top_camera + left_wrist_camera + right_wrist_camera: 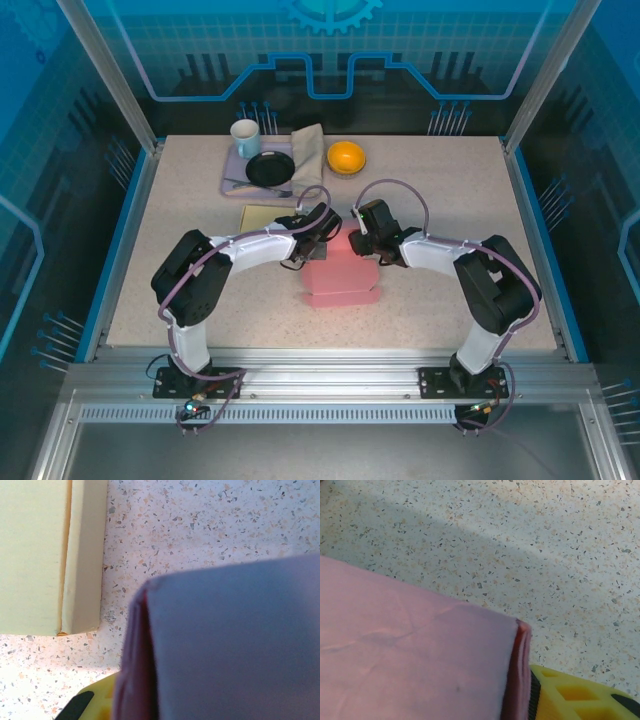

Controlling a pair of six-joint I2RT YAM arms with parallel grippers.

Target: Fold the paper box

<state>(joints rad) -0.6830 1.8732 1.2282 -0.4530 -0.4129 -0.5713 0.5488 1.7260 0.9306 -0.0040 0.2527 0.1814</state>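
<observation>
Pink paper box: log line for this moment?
pink paper box: on table; left gripper: shut, at far-left corner; right gripper: at far-right corner

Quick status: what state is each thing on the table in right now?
pink paper box: partly folded
left gripper: shut on the pink paper box's far left corner
right gripper: at its far right corner, jaws unclear
cream cardboard: flat, untouched
mug: upright
orange bowl: upright

Speckled table top w/ pink paper box just under left gripper, yellow pad just left of it; tray, cloth, orange bowl beyond (far edge).
</observation>
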